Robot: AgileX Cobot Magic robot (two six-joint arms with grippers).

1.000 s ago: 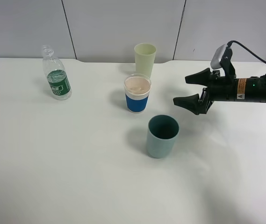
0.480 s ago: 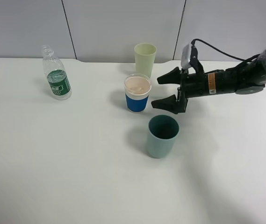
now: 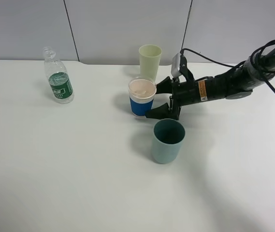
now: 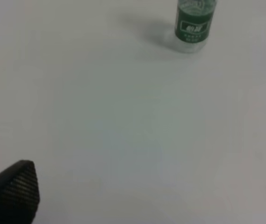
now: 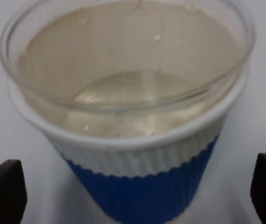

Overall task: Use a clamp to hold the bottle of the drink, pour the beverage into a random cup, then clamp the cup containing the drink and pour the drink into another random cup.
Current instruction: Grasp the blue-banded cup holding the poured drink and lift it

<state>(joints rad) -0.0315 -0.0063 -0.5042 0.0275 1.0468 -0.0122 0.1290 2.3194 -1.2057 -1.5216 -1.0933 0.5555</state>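
Note:
The blue-sleeved paper cup (image 3: 141, 97) stands mid-table with clear beverage (image 5: 133, 95) inside it. My right gripper (image 3: 154, 100) is open, level with the cup's right side. Its two dark fingertips (image 5: 3, 190) sit either side of the cup (image 5: 142, 196), apart from it. The teal tumbler (image 3: 168, 140) stands just in front of this gripper. At the far left the uncapped bottle (image 3: 59, 80) with the green label stands upright. The left wrist view shows that bottle (image 4: 194, 22) well ahead of my open left gripper (image 4: 147, 189), which holds nothing.
A pale yellow-green cup (image 3: 150, 60) stands behind the blue-sleeved cup, close to the right arm's upper finger. The right arm and its cable stretch in from the right edge. A grey panelled wall runs along the back of the white table (image 3: 79, 169).
The right arm has reached leftwards across the table. Its open jaws have gone from well right of the cups to beside the blue-sleeved cup. Nothing else has moved.

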